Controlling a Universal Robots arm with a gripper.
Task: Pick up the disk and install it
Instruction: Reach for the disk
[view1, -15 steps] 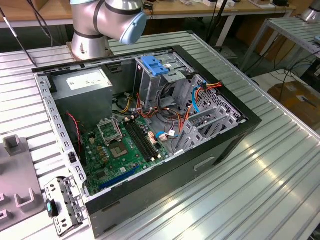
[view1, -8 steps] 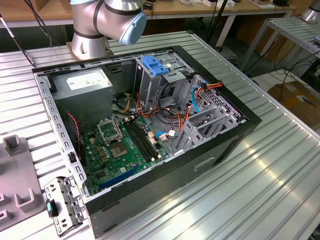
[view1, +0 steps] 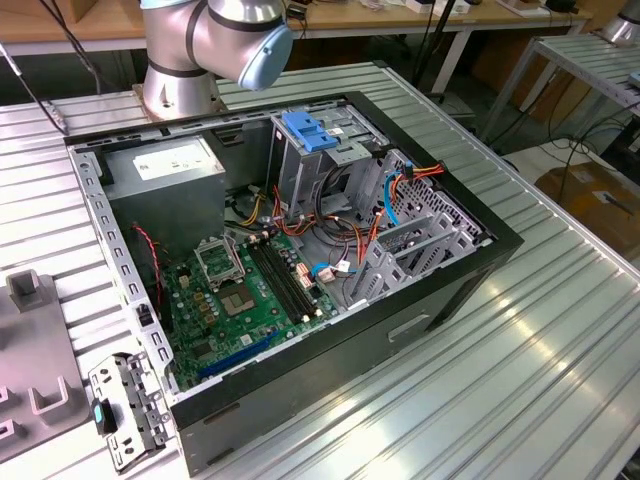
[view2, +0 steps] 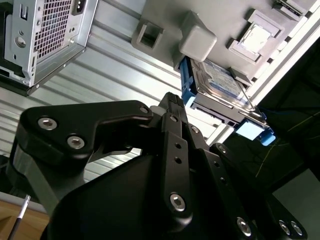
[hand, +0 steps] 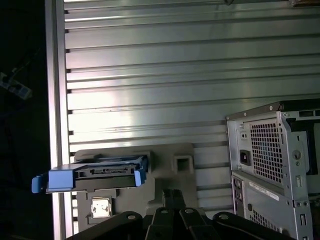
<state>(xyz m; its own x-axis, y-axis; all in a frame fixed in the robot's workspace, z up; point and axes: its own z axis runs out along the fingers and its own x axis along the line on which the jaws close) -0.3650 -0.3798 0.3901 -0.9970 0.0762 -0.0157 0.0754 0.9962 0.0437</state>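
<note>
Disk (view2: 218, 84) in grey fixture (hand: 161, 176): rigid, heavyish, shock-sensitive; we judge blue-framed edges best hold. Gripper (hand: 173, 193) pressed together, empty

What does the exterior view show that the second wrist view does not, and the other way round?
Exterior view: the motherboard inside the open computer case, and the blue handle on the drive cage. Second wrist view: the disk in its blue frame, resting on a grey fixture. Both: the ribbed metal table, the case and the grey fixture.
</note>
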